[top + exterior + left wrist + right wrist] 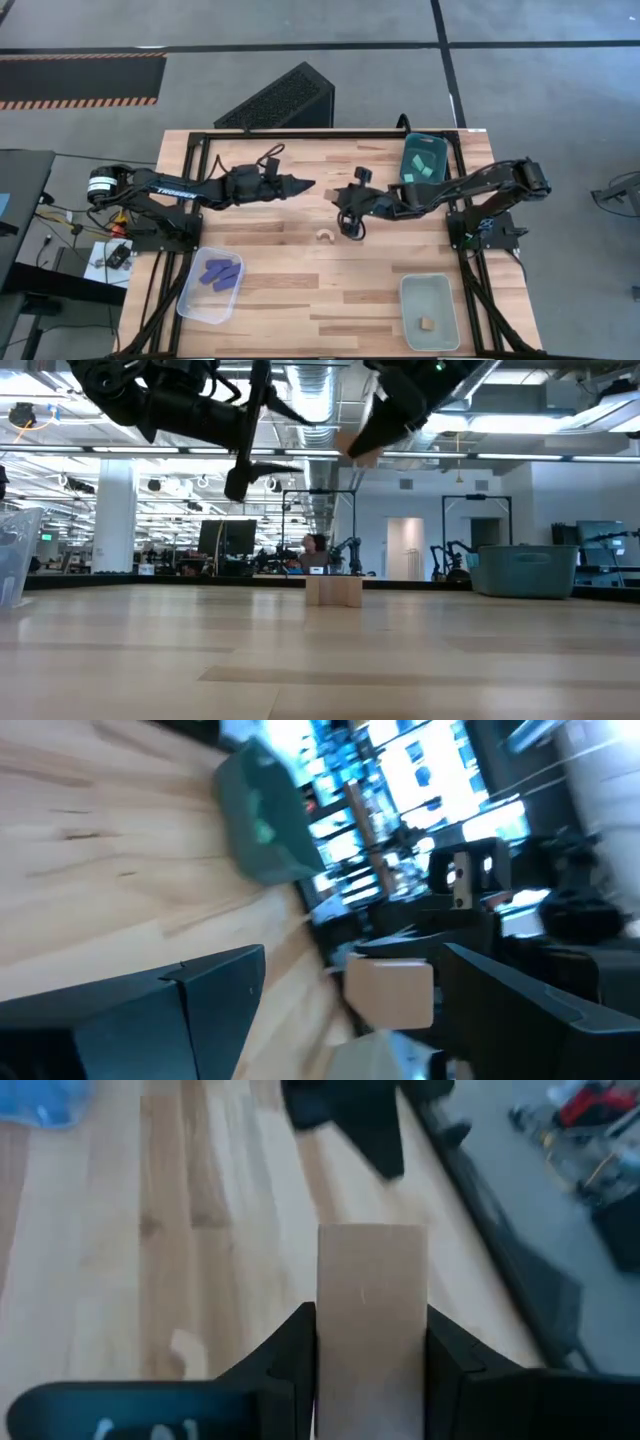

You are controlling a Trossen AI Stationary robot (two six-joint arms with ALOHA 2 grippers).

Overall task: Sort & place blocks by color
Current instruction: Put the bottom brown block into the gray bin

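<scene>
- My right gripper clasps a tan block, long axis pointing out past my fingertips, above mid-table
- The clear bin holding a tan piece lies toward the table's near right corner, nearest this arm
- My left gripper hovers mid-table, fingers apart on nothing

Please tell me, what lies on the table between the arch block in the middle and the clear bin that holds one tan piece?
Nothing. In the high view, the stretch from the tan arch block to the clear bin with the tan piece is bare wooden table.
</scene>
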